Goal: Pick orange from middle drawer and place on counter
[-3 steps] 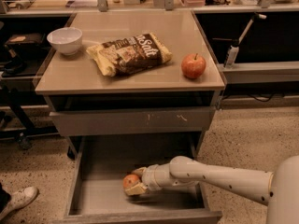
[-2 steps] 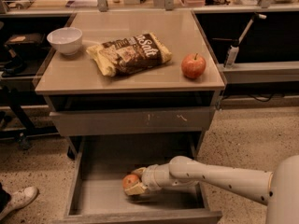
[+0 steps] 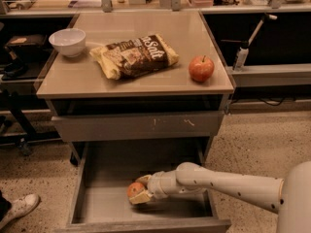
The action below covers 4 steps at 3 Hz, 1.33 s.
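Note:
The orange (image 3: 134, 190) is a small round fruit inside the open middle drawer (image 3: 99, 198), near its front centre. My gripper (image 3: 138, 190) reaches in from the right on a white arm, and its pale fingers (image 3: 143, 196) close around the orange low over the drawer floor. The counter (image 3: 87, 76) is the beige top above the drawers.
On the counter lie a white bowl (image 3: 67, 41) at back left, a brown-and-yellow snack bag (image 3: 134, 55) in the middle and a red apple (image 3: 201, 68) at right. A closed drawer front with pale scratches (image 3: 141, 125) sits above the open drawer. A white shoe (image 3: 18, 208) is at lower left.

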Available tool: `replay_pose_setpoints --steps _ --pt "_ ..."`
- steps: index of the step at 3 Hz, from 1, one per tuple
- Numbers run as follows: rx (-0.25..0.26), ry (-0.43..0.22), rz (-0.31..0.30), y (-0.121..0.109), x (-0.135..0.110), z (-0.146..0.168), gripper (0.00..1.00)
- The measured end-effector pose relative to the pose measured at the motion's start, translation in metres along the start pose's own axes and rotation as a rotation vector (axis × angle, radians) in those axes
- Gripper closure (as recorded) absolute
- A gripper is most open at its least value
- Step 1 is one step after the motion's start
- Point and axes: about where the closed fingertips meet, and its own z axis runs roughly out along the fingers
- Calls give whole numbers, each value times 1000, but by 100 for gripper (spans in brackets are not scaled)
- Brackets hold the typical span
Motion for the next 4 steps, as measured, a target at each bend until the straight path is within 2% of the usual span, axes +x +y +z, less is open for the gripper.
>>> replay_pose_setpoints --steps 1,3,4 --pt "28 1 21 14 -22 -16 100" --pt "151 12 78 60 -101 -79 100" --pt "223 22 62 68 -143 -113 100"
